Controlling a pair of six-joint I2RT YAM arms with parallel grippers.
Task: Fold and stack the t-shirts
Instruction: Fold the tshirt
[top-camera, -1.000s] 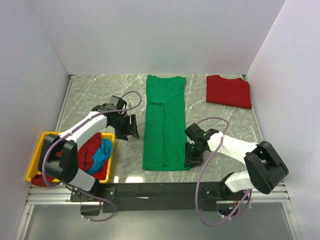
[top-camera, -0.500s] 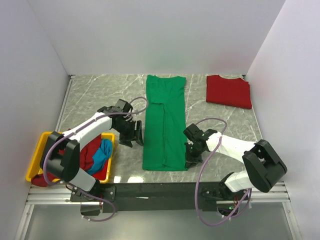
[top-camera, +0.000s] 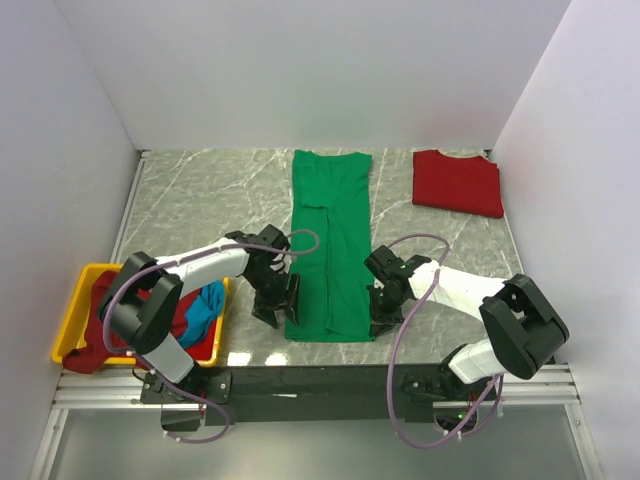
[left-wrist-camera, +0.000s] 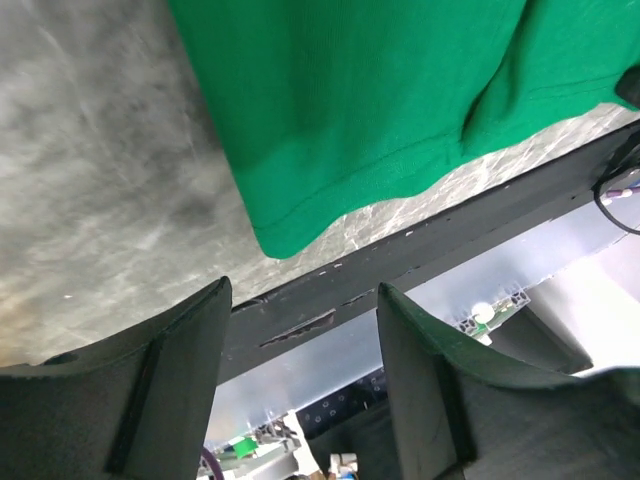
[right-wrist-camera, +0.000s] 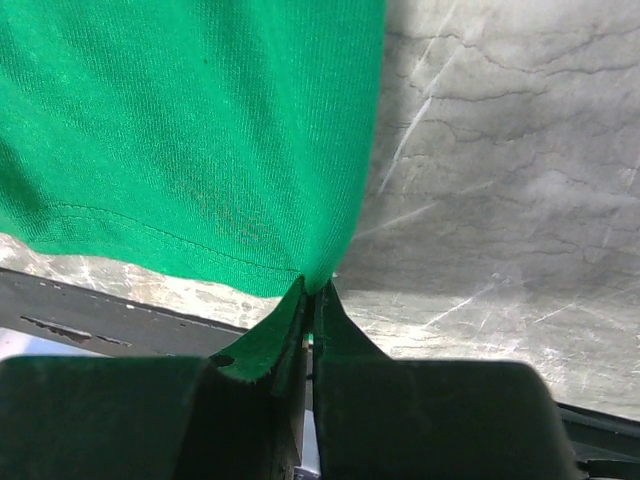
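- Top view: green t-shirt (top-camera: 330, 250) laid out long, red t-shirt (top-camera: 458, 182) folded beyond its far-right corner; lift both near corners together.
- Left wrist: left gripper (left-wrist-camera: 303, 310) open, just short of its near-left corner; straddle the hem before closing.
- Right wrist: right gripper (right-wrist-camera: 312, 292) clamped on its near-right corner; hold until then.

Premises: robotics laboratory test cell. Evidence: a marble-patterned bench (top-camera: 200, 190) enclosed on three sides by plain white panels (top-camera: 300, 70). The left arm (top-camera: 195, 265) and right arm (top-camera: 465, 290) are bolted to a black rail (top-camera: 320, 380) on aluminium framing (top-camera: 100, 392). Exposed purple cables (top-camera: 420, 237) loop along both.
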